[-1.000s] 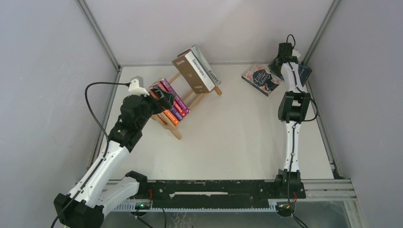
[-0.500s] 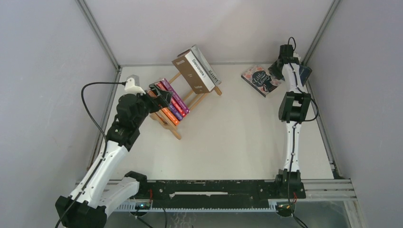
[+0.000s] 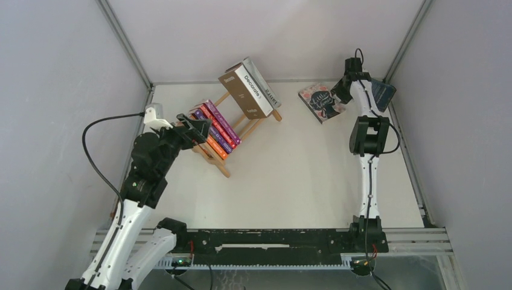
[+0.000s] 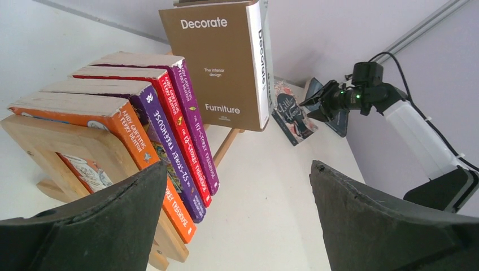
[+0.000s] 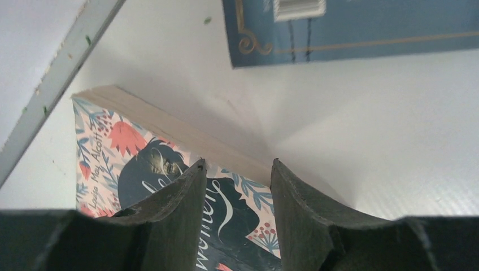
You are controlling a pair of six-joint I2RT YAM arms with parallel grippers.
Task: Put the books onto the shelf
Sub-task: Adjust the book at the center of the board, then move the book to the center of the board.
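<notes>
The wooden shelf [image 3: 212, 154] [image 4: 51, 144] stands at the back left. It holds several paperbacks [image 3: 218, 128] [image 4: 169, 147] in orange, purple and red, plus a thick brown book [image 3: 243, 90] [image 4: 217, 62] with a grey-white one [image 3: 265, 87] behind it. My left gripper [image 3: 196, 125] [image 4: 237, 169] hangs open just left of the paperbacks, holding nothing. At the back right my right gripper [image 3: 343, 84] [image 5: 237, 164] is half open at a floral illustrated book [image 3: 319, 100] [image 5: 141, 152], one edge raised off the table. A dark blue book [image 3: 383, 92] [image 5: 350, 28] lies beside it near the right wall.
Grey walls and metal frame posts [image 3: 124, 42] close in the white table [image 3: 302, 175] on three sides. The arms' black base rail [image 3: 265, 240] runs along the near edge. A black cable [image 3: 99, 145] loops off the left arm.
My left arm has moved slightly to the left, still beside the shelf, its gripper still open. My right gripper has shifted left, pushing the floral book along the table.
</notes>
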